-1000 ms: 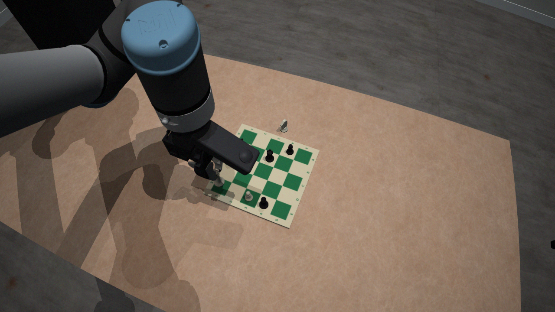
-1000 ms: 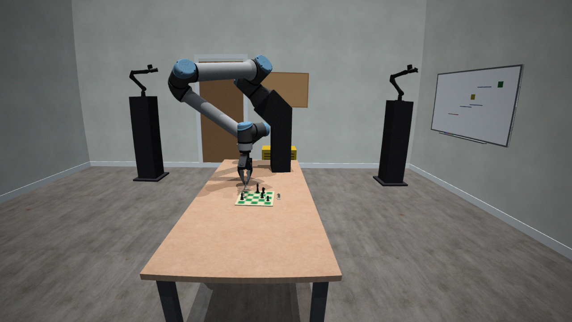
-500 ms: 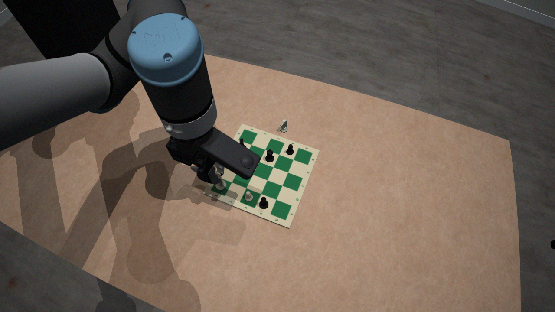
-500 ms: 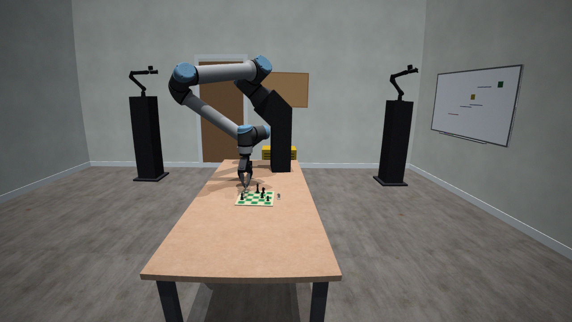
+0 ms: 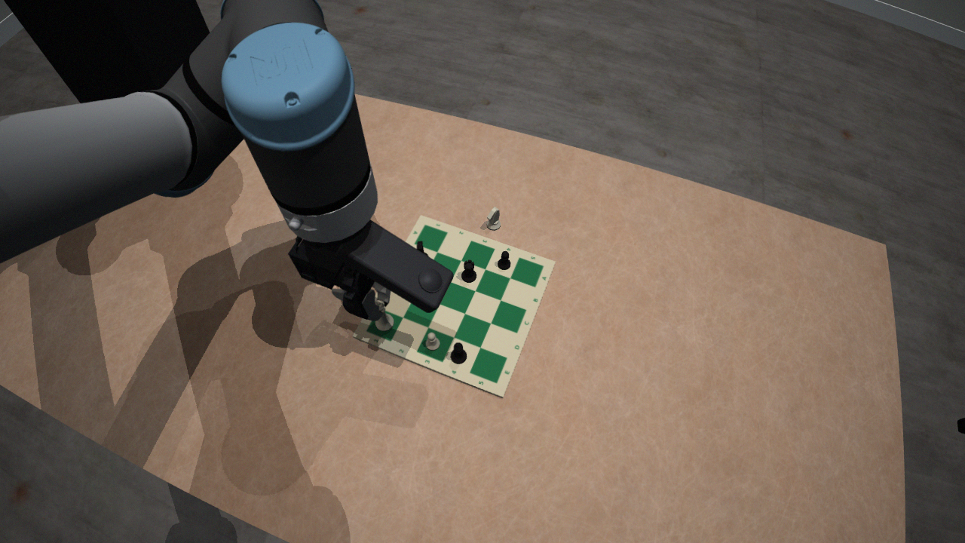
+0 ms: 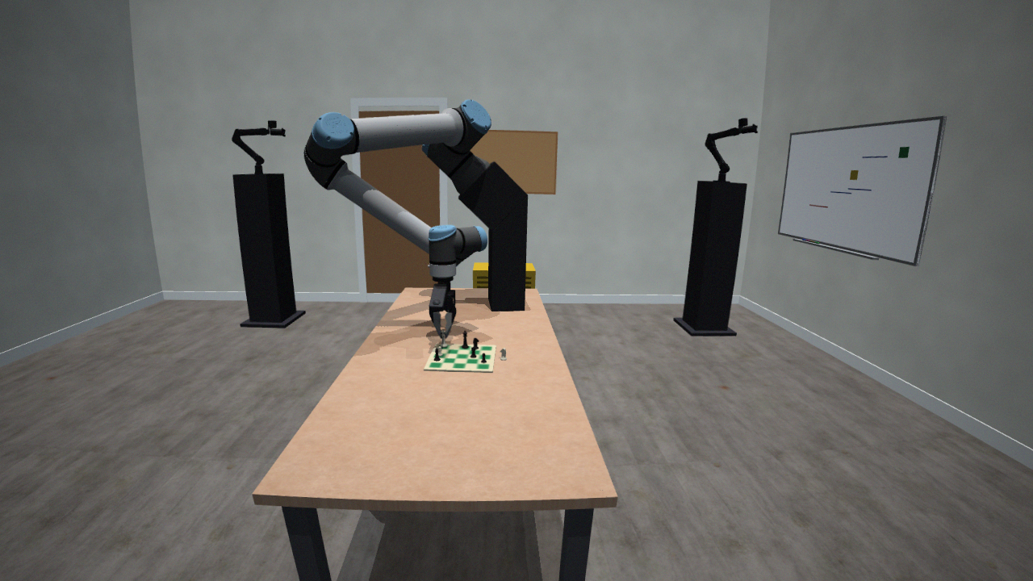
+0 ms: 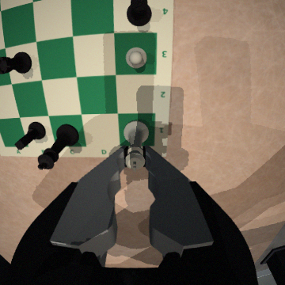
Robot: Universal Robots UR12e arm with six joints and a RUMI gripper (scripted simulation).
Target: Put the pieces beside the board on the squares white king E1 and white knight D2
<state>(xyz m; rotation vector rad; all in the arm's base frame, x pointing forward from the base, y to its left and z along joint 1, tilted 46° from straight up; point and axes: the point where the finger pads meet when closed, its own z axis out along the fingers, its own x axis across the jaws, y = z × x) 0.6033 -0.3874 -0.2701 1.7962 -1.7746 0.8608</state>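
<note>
White king [image 5: 384,322] [image 7: 135,131] over or on E1, gripper [image 5: 376,301] [image 6: 442,340] [image 7: 135,147] clamped on its upper part. Base contact unclear. Best, I judge: centre the base inside the green, lower gently until seated, keep it plumb, release, rise straight up. White knight [image 5: 494,219] [image 6: 503,353] stands beside the board [image 5: 528,315] [image 6: 460,369] [image 7: 57,59], past the A edge.

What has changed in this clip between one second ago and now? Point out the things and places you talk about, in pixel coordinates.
The gripper [image 5: 378,297] [image 6: 442,336] [image 7: 135,147] has moved down, lowering the white king [image 5: 384,322] [image 7: 136,132] towards E1, with a slight shift in the top view. It holds the king throughout; nothing was newly gripped or let go. The white knight [image 5: 494,219] [image 6: 503,354] stayed beside the board [image 5: 465,305] [image 6: 460,368] [image 7: 95,95], and the visible board pieces stayed put.
</note>
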